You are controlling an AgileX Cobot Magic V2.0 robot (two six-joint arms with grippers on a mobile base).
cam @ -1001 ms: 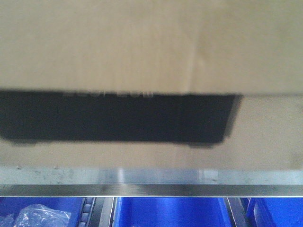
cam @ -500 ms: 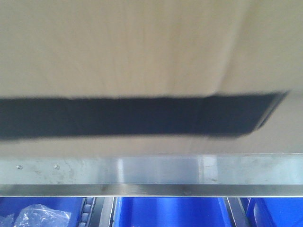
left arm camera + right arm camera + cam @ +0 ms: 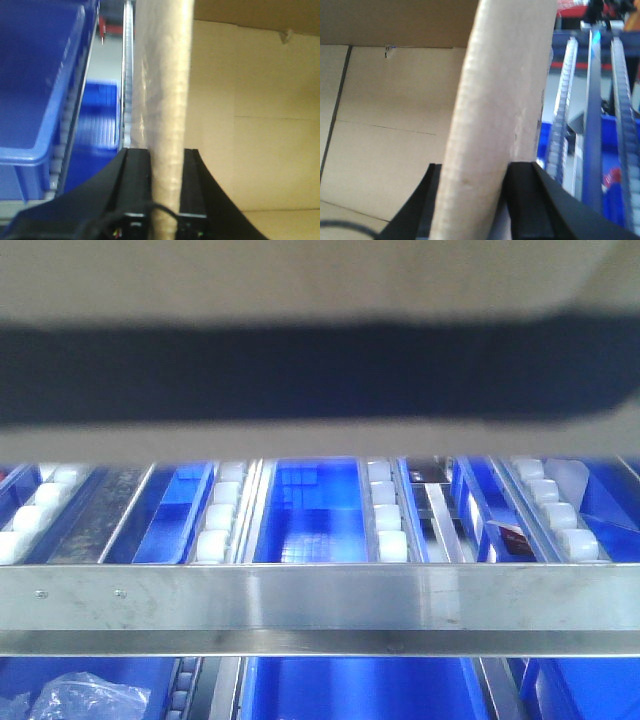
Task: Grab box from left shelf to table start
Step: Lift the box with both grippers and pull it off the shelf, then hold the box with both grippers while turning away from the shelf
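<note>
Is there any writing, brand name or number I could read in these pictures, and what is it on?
Nothing here can be read.
Black printed panel on the box: smeared by blur, no letters legible.
Small dark-and-red label by a blue bin on the right: too small to read.
Left shelf: the front rail shows only screws, no writing.
Both wrist views: bare cardboard, no print.
</note>
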